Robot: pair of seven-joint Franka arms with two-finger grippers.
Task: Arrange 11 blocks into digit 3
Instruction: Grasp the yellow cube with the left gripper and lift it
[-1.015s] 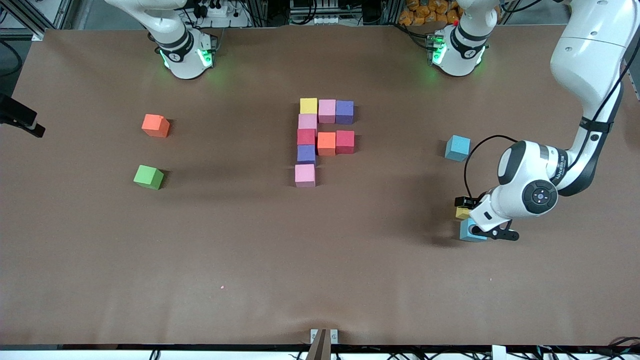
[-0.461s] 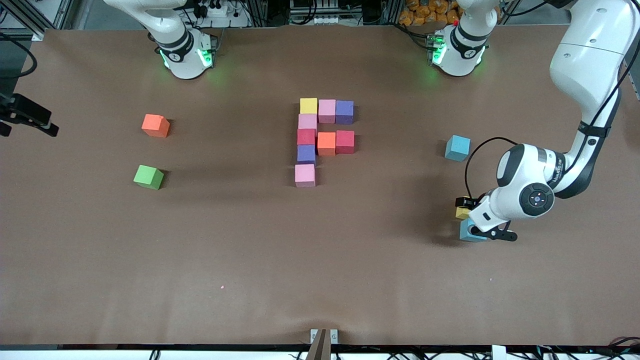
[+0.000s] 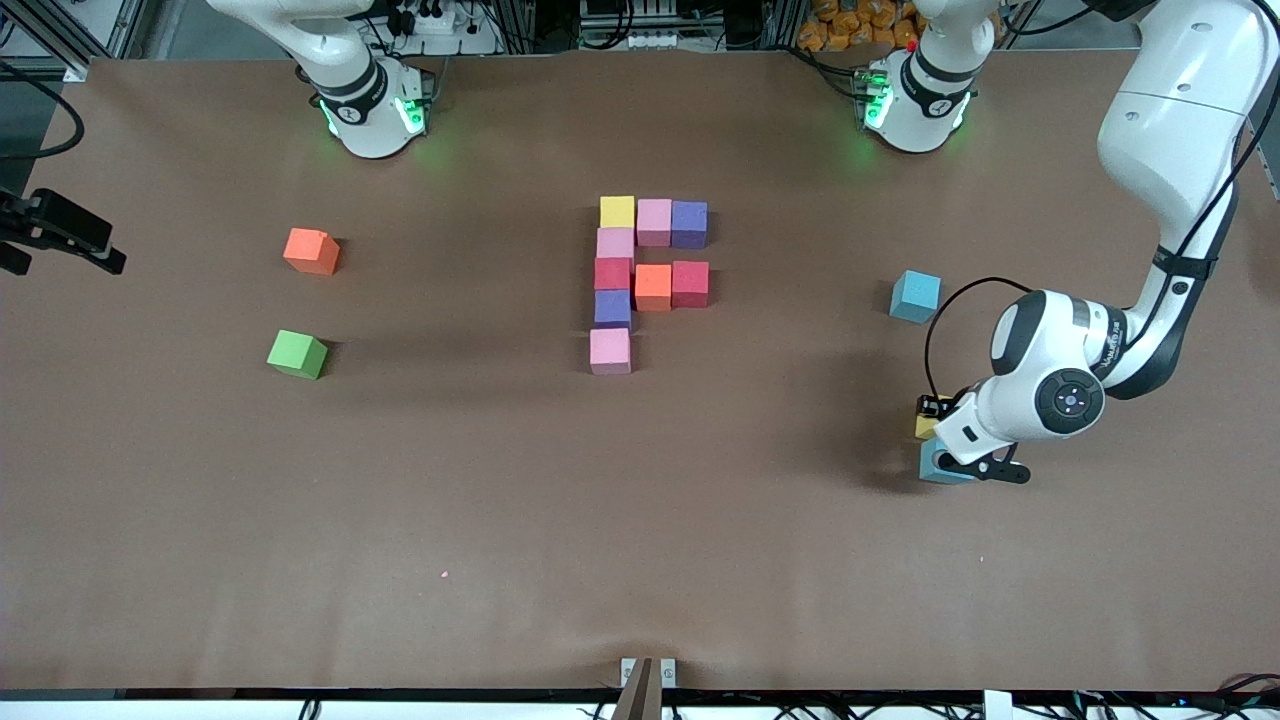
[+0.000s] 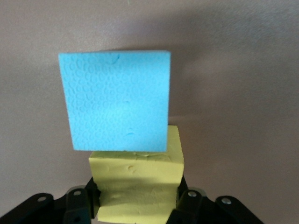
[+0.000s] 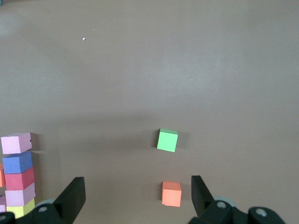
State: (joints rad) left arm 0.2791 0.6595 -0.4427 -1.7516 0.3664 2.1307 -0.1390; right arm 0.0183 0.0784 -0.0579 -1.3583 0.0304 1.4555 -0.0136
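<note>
My left gripper (image 3: 938, 425) was down at the table near the left arm's end, with its fingers (image 4: 183, 198) pressed against the two sides of a yellow block (image 4: 136, 184). The foam looked dented where the pads bit, so I judged the hold firm. A light blue block (image 4: 117, 100) sat just beside the yellow one, touching it or nearly so, on the side nearer the front camera. A second light blue block (image 3: 915, 296) lay well apart, farther from that camera.

My right gripper (image 5: 135, 198) waited off the right arm's end of the table with its fingers spread and nothing between them. From its wrist view a loose orange block (image 5: 171, 193) and the green cube (image 5: 167, 140) lay on the cloth ahead of it.

I took the step in hand to be the pick of the yellow block, just gripped and not yet lifted. The digit 3 (image 3: 650, 280) at mid-table was unfinished. It had a top bar of yellow, pink and purple and a middle bar of red, orange and red. A pink and a purple block joined them down one side, and a pink block (image 3: 610, 351) started the lowest bar. Two places in that bar stood open.

The next move, as I judged it, called for a straight lift so the neighbouring light blue block was not dragged along. Then I would carry the yellow block across and set it down flush beside that lowest pink block. The risk I saw was nudging the figure out of line.
</note>
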